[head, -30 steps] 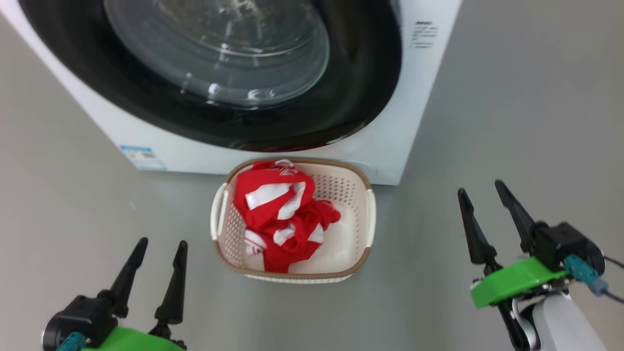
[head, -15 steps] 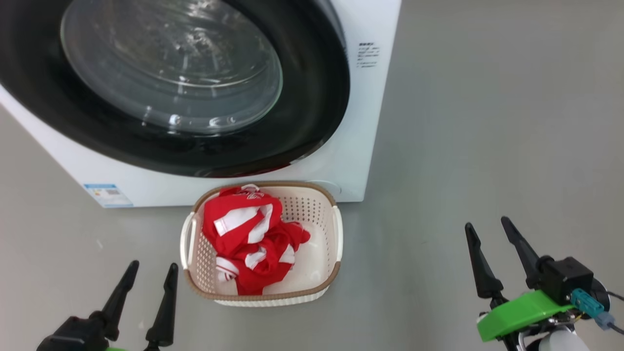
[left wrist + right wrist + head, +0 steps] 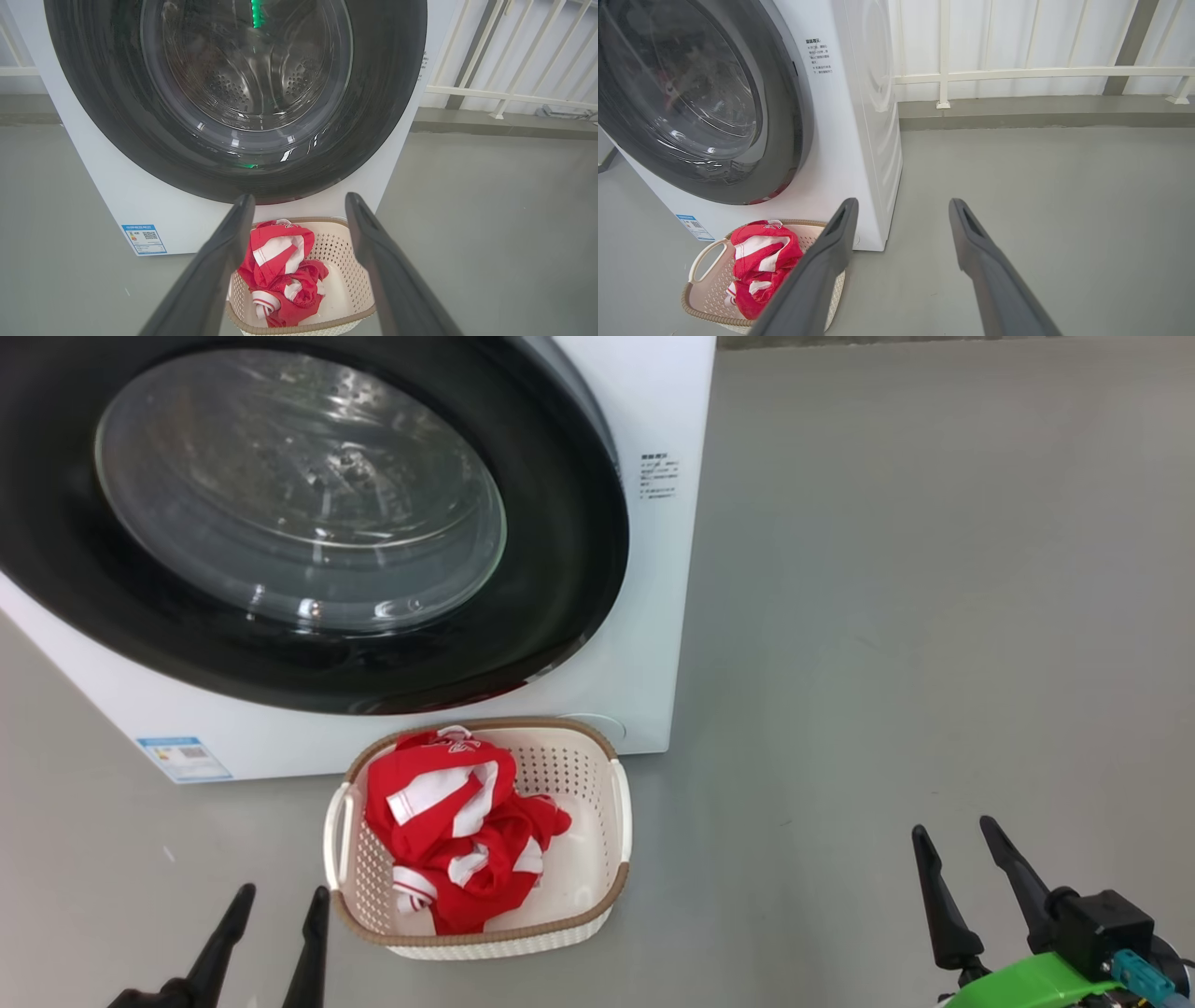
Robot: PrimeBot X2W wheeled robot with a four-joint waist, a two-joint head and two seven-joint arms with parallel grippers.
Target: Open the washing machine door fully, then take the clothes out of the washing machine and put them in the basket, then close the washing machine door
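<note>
The washing machine (image 3: pixel 653 616) is a white box at the upper left of the head view, and its door (image 3: pixel 560 569) with the black rim and glass window lies flat against the front, shut. In front of it the cream basket (image 3: pixel 621 821) stands on the floor with the red and white clothes (image 3: pixel 448 840) piled inside. My left gripper (image 3: pixel 280 901) is open at the bottom left, short of the basket and empty. At the bottom right, far from the basket, my right gripper (image 3: pixel 957 835) is open and empty too. The left wrist view looks at the door (image 3: pixel 383 93) and basket (image 3: pixel 355 280).
Bare grey floor (image 3: pixel 934 616) spreads to the right of the machine. A white railing (image 3: pixel 1017 72) and a low kerb run behind it. A small blue label (image 3: pixel 182 758) sits at the machine's lower left corner.
The whole head picture has shifted: machine and basket slid down-left and look smaller, and both grippers sank toward the bottom edge. That is camera movement. Both grippers stay open and empty.
</note>
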